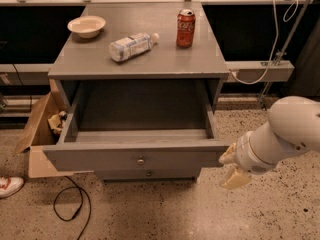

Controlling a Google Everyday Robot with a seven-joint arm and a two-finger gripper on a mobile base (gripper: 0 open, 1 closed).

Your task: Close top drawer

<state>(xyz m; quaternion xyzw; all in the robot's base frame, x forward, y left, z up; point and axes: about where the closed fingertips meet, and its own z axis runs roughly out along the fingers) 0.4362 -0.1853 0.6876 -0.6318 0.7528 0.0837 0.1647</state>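
Grey top drawer (100, 159) pulled out, gripper (231, 167) beside its front corner, fingers (235, 178) spread, empty.

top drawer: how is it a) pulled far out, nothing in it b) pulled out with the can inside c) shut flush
a: the top drawer stands far out with nothing visible in its box; the gripper is just off its front's right end.

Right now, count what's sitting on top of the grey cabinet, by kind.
Bowl: 1
Plastic bottle: 1
Soda can: 1
Total: 3
The gripper hangs beside the open top drawer, at its right-hand front corner.
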